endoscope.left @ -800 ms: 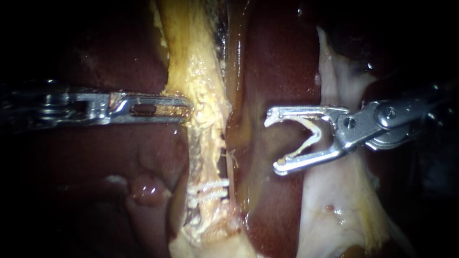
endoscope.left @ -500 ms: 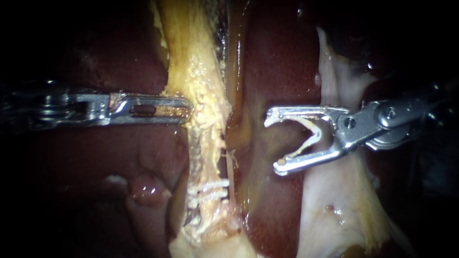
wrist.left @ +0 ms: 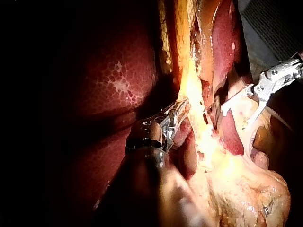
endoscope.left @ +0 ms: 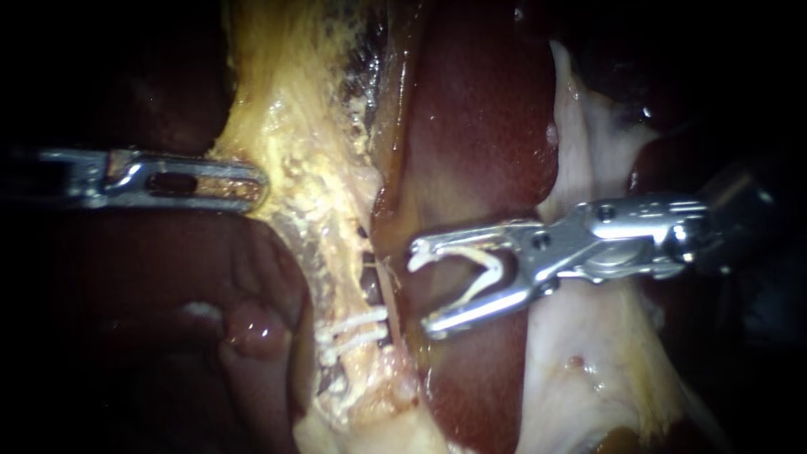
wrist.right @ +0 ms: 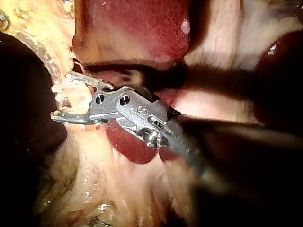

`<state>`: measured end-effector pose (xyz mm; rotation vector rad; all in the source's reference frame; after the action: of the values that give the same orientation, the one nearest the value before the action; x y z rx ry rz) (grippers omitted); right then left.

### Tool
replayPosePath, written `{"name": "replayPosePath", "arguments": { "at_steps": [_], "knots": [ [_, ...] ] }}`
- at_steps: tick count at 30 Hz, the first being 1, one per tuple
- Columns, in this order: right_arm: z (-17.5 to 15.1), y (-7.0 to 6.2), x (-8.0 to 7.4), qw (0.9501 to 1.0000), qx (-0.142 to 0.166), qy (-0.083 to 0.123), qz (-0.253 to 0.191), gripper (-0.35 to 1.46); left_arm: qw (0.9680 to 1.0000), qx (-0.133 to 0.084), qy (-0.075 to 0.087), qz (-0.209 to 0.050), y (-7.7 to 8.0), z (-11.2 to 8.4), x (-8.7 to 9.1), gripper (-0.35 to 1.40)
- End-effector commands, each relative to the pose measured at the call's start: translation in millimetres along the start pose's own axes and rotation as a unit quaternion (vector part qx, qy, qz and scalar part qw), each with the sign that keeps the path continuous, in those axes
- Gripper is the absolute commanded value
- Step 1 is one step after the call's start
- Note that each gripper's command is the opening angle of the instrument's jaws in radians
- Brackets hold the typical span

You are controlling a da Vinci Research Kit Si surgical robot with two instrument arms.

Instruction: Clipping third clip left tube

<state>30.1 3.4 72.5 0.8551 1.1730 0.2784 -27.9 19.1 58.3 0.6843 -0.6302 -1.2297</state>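
Observation:
The left tube (endoscope.left: 370,286) runs down a yellow, fatty strand between dark red liver lobes. Two white clips (endoscope.left: 357,329) cross it low down. My left instrument (endoscope.left: 259,182) is shut on the yellow tissue (endoscope.left: 290,181) beside the strand, higher up and to the left. My right instrument (endoscope.left: 424,288) stands open just right of the tube, above the two clips, with an open white clip (endoscope.left: 479,269) seated between its jaws. In the right wrist view its jaws (wrist.right: 59,101) gape at the edge of the yellow strand (wrist.right: 42,42). The left wrist view shows my left instrument (wrist.left: 182,106) gripping the strand.
Dark red liver (endoscope.left: 487,143) lies behind the right instrument's jaws. Pale whitish tissue (endoscope.left: 588,370) spreads under its shaft. A small rounded reddish nub (endoscope.left: 252,328) sits left of the clipped part. My right instrument (wrist.left: 241,111) shows beyond the strand in the left wrist view.
My left instrument has drawn the yellow tissue leftward, stretching the strand. My right instrument has moved left and down, its open jaws now close beside the tube.

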Motion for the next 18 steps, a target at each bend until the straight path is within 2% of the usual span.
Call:
{"name": "replayPosePath", "arguments": {
  "at_steps": [1,5,9,13,18],
  "knots": [
    [0.4,0.6,-0.4,1.0,0.002,-0.001,0.002,0.52,1.0,0.001,-0.002,0.0,-0.2,-0.2,0.0,-0.35],
    [1.5,2.8,-1.6,0.9998,0.009,-0.004,0.015,0.51,1.0,0.002,-0.004,0.003,-0.9,-1.0,0.0,-0.35],
    [2.2,4.6,-2.5,0.9997,0.005,-0.005,0.023,0.51,1.0,0.003,-0.005,0.002,-1.2,-1.6,0.0,-0.35],
    [2.8,5.6,-3.1,0.9995,0.008,-0.006,0.03,0.5,1.0,0.004,-0.006,0.005,-1.5,-1.8,0.0,-0.35],
    [3.9,6.1,-3.1,0.9993,0.014,-0.009,0.034,0.49,1.0,0.004,-0.006,0.005,-1.5,-1.9,0.1,-0.35]
  ]
}}
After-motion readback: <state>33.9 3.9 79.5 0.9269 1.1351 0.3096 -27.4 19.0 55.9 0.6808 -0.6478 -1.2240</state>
